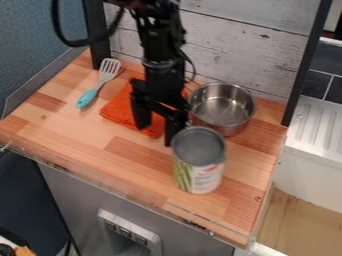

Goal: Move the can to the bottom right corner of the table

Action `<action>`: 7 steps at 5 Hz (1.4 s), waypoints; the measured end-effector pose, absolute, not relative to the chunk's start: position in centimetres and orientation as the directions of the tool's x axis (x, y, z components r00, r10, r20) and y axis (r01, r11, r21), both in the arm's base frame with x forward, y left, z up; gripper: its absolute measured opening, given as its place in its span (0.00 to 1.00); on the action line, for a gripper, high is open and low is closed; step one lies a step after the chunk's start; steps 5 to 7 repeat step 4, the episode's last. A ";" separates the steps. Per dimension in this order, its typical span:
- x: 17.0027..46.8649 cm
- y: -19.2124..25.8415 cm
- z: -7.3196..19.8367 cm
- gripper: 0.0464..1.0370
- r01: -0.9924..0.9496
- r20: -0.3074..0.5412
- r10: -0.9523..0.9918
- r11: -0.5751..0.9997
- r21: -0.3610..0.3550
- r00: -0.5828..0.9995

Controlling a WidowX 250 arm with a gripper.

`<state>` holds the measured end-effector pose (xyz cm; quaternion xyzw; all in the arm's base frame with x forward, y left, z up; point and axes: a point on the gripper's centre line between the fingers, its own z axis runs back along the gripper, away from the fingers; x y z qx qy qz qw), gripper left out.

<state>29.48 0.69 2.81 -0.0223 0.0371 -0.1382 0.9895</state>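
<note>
Can (199, 162) upright on the wooden tabletop (127, 160), right of centre in the camera view, near the front edge and short of the bottom right corner. Gripper (156, 134) hangs just left of the can, its two fingers spread apart, nothing pinched. Metal pot (232, 128) sits behind the can. Orange cloth (122, 112) lies partly behind the gripper; turquoise-handled spatula (87, 97) lies left of the cloth.
</note>
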 end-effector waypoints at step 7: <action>29.4 0.1 8.0 0.96 0.279 0.031 -0.281 0.959 0.045 0.959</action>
